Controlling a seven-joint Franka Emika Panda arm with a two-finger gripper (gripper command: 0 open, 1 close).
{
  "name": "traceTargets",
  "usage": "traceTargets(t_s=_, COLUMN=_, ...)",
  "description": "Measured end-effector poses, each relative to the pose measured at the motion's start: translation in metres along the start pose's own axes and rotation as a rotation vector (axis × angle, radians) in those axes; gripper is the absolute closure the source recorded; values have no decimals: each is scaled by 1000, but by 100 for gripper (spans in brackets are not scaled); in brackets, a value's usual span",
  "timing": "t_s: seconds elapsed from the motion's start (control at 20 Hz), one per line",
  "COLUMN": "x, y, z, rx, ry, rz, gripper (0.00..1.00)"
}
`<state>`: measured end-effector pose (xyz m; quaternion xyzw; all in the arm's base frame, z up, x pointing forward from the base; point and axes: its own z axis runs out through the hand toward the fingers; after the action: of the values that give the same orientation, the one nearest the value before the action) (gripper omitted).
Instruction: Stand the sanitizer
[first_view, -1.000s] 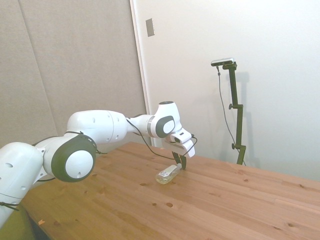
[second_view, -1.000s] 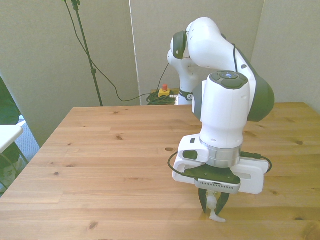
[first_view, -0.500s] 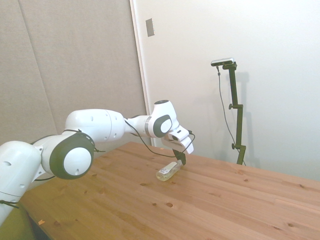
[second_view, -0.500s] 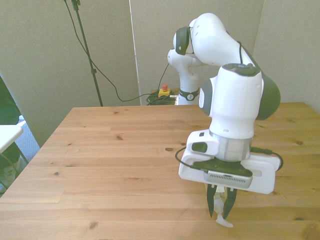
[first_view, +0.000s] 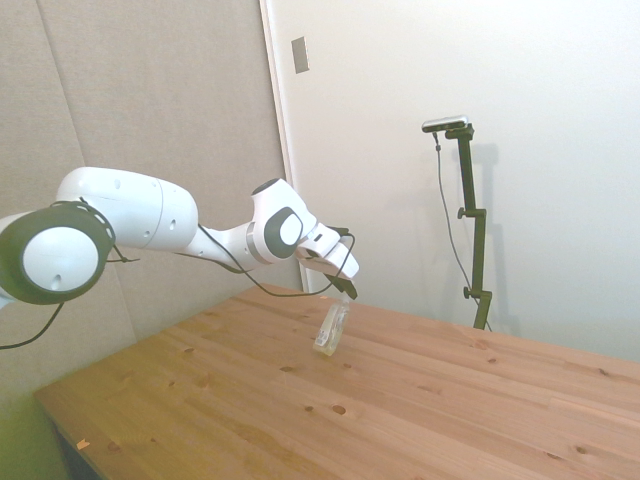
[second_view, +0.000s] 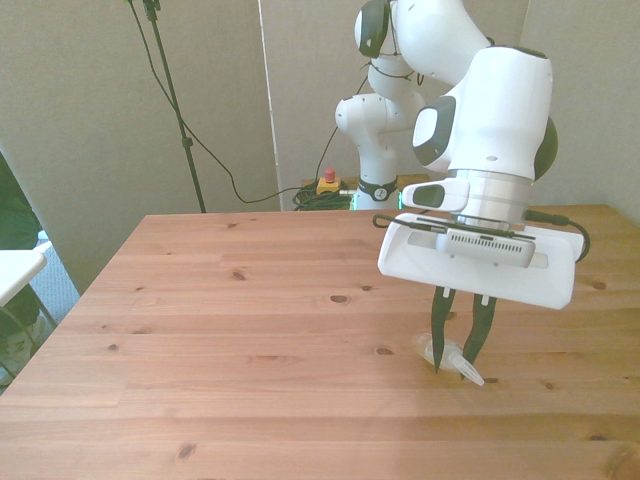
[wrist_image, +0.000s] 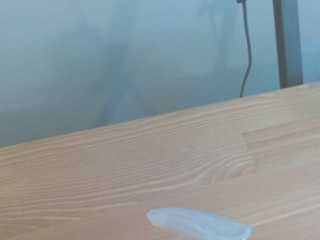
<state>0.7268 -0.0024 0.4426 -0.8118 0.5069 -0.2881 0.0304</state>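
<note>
Claw (second_view: 457, 358) grips sanitizer (first_view: 330, 329) by its pump end, tilted, base on table (first_view: 420, 400).

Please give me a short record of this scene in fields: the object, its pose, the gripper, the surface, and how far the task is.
object: small clear plastic pump bottle of sanitizer with a white nozzle
pose: steeply tilted, base on the table, top leaning toward the gripper; not fully upright
gripper: gripper of the white robot arm, shut on the bottle's pump end
surface: wooden table; no other object seen on it
wrist view: blurred pale nozzle tip over the wood
task status: standing not yet finished; bottle not released
</note>
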Motion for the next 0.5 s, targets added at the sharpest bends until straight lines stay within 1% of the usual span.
traceTargets(t_s=0.25, x=-20, y=36, z=-26, rx=59, ry=105, rz=26, gripper=100)
traceTargets(t_s=0.5, x=-33, y=65, z=-49, rx=101, ry=209, rz=74, gripper=100)
